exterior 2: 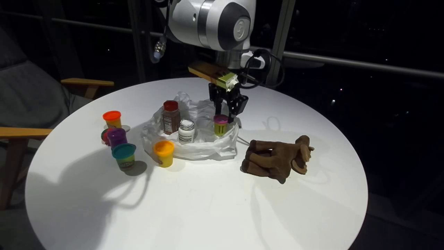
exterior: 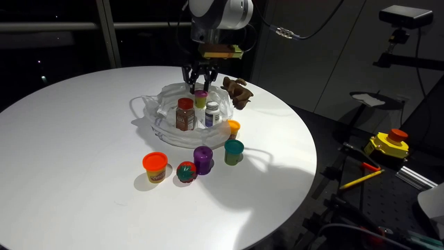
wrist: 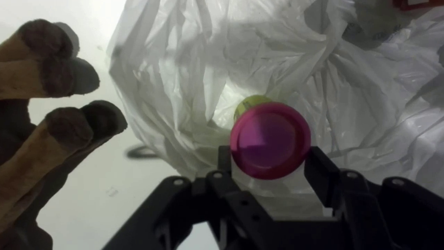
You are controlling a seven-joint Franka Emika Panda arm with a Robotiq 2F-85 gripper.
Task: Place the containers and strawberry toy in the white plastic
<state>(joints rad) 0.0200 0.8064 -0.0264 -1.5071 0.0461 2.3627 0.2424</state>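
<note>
two bottles stand in the white plastic, plus a pink-lidded cup at the jaws, gripped or loose i cannot tell, with four cups and the strawberry toy left outside

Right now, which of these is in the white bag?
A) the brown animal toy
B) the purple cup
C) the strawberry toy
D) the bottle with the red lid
D: in both exterior views the bottle with the red lid sits inside the white bag, with crumpled plastic around it.
</note>
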